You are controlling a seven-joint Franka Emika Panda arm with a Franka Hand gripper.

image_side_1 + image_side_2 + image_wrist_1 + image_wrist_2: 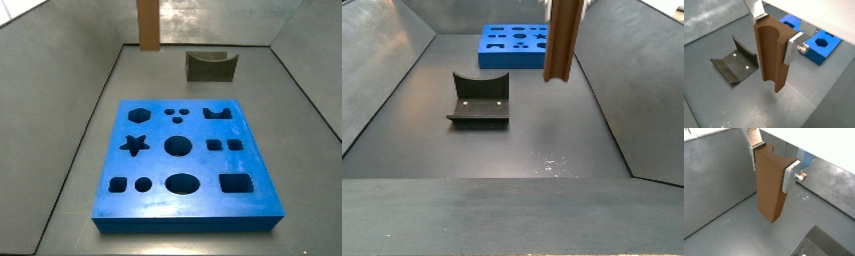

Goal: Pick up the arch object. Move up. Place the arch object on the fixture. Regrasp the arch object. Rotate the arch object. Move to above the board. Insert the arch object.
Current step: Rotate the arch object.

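In both wrist views my gripper [775, 34] [772, 164] is shut on the arch object [771, 57] [769, 185], an orange-brown bar hanging upright. The silver fingers [793, 47] clamp its upper end, where the curved cut-out shows. Its lower end is in the air, clear of the floor. In one side view only the bar [148, 22] [564, 40] shows and the gripper is above the picture's edge. The dark fixture [210, 65] [480, 98] [734, 62] stands on the floor beside the bar, apart from it. The blue board [183, 160] [517, 45] [821, 47] lies flat, its holes empty.
Grey walls [80, 70] [609, 70] close in the floor on all sides. The board takes up one end of the bin, and the fixture stands near the middle.
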